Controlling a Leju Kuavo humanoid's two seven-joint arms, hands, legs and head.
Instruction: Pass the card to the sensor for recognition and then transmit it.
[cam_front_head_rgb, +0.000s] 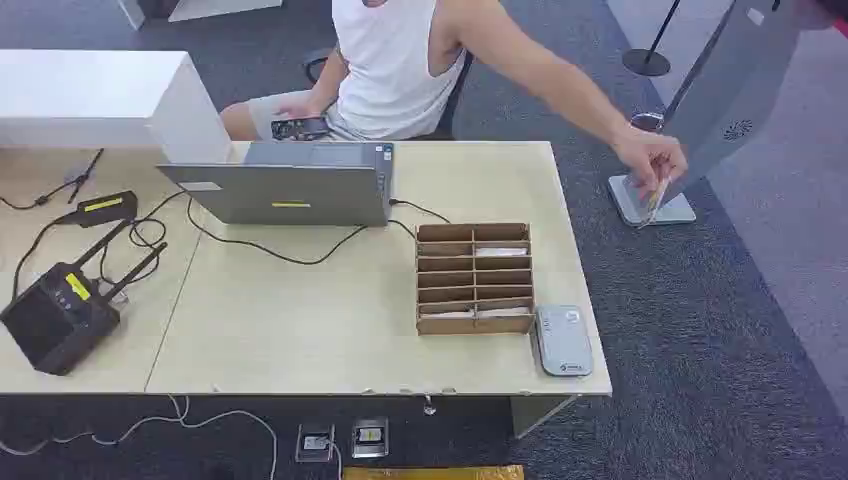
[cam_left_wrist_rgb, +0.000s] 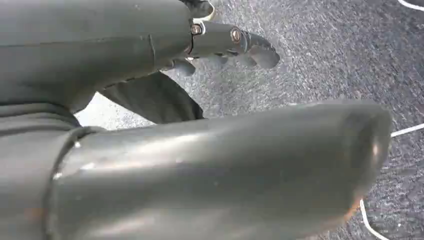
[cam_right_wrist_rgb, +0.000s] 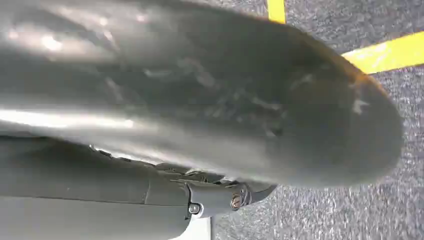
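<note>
A cardboard slot box (cam_front_head_rgb: 473, 277) stands on the table's right part with white cards (cam_front_head_rgb: 500, 252) lying in some slots. Just right of it, at the table's front corner, lies the grey card sensor (cam_front_head_rgb: 563, 340). My left hand (cam_left_wrist_rgb: 225, 45) hangs over the dark carpet, thumb and fingers apart, holding nothing. My right hand (cam_right_wrist_rgb: 235, 197) also hangs above the carpet; its big thumb hides most of the fingers and nothing is in it. A seated person reaches a hand (cam_front_head_rgb: 650, 160) past the table's right edge, pinching a thin card-like thing (cam_front_head_rgb: 655, 205).
A grey laptop (cam_front_head_rgb: 290, 185) sits at the table's far side with cables running from it. A black router (cam_front_head_rgb: 55, 310) and a charger (cam_front_head_rgb: 105, 207) lie at the left. A grey stand (cam_front_head_rgb: 735, 90) rises from the floor at the right.
</note>
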